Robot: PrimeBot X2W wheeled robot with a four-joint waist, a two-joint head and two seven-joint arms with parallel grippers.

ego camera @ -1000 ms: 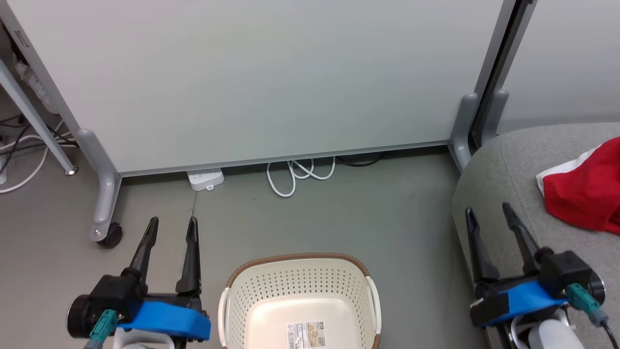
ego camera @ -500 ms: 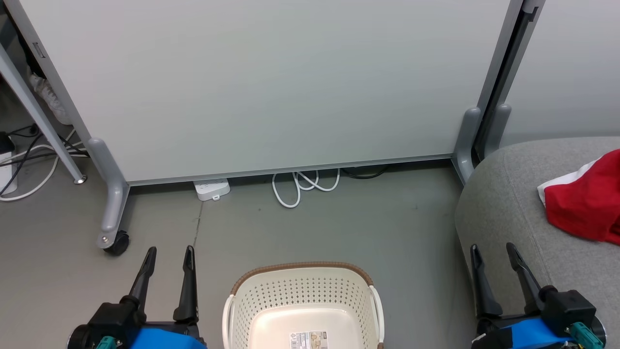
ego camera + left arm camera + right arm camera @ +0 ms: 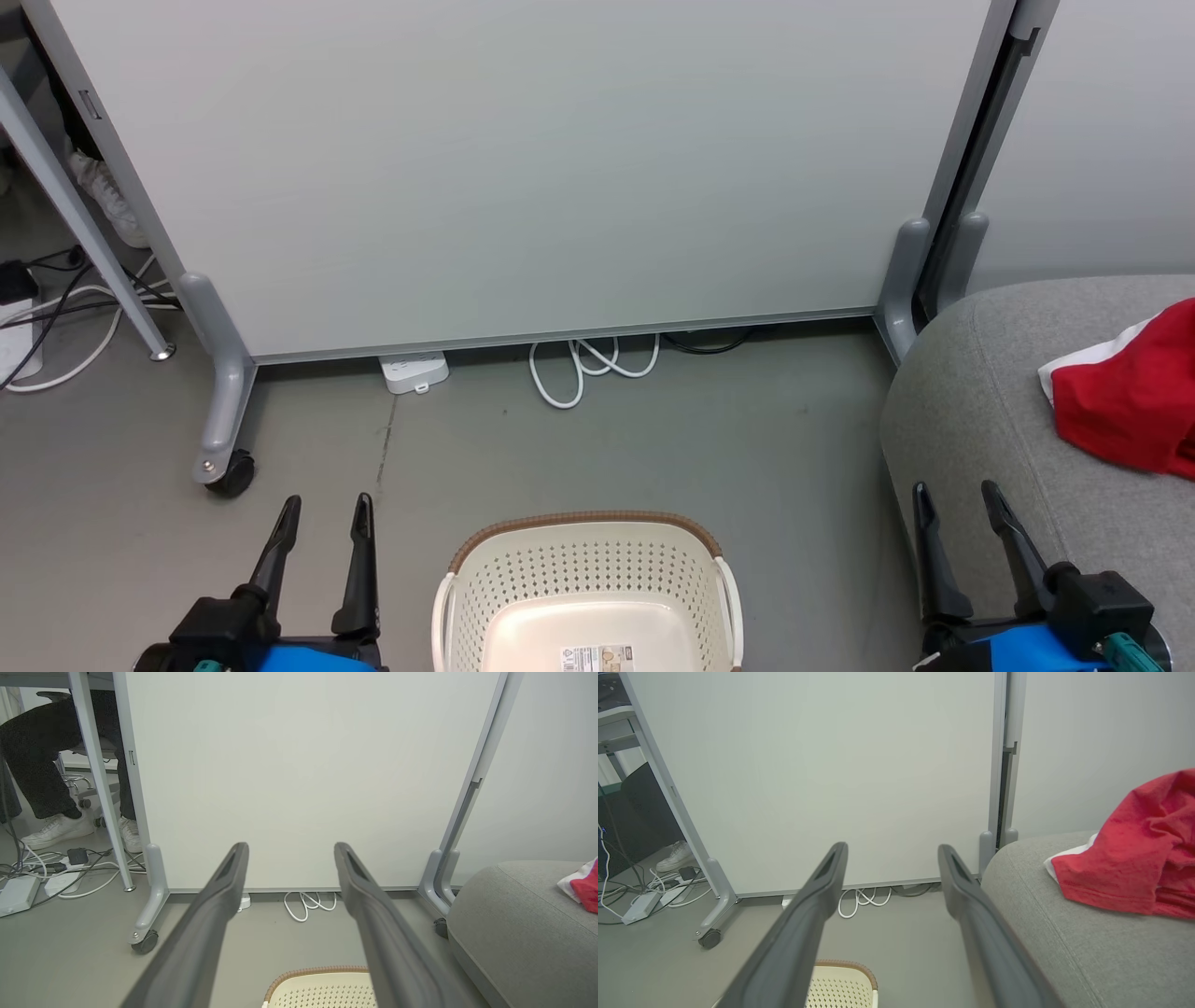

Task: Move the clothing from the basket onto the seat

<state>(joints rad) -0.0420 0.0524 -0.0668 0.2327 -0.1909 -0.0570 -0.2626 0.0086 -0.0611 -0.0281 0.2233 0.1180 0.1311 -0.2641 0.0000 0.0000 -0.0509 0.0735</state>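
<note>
Left pincer (image 3: 327, 507): fingers apart, gripping nothing. It sits low left in the head view, over the grey floor (image 3: 709, 448), just left of the basket (image 3: 583, 519) and not touching it.

Right pincer (image 3: 954, 492): fingers apart as well, gripping nothing. It sits low right, and its tips overlap the near left edge of the seat (image 3: 980, 420). Cannot tell whether they touch the fabric.

The basket stands on the floor between the two pincers, cut off by the bottom edge of the head view. Its perforated cream wall, brown rim and the label sticker (image 3: 597, 658) on its bottom are visible.

Clothing (image 3: 1130, 401): a crumpled red heap with a white edge, lying on top of the seat at far right, well apart from the basket. Cannot tell whether it is one garment or two.

Behind all this is a pale partition panel (image 3: 523, 168) on grey feet, with a caster (image 3: 233, 472) at its left foot. A white power strip (image 3: 414, 371) and a looped white cable (image 3: 590, 366) lie on the floor at its base.

In the left wrist view, a person's legs and white shoes (image 3: 56, 828) show beyond the panel's left end, with more cables on the floor there.
</note>
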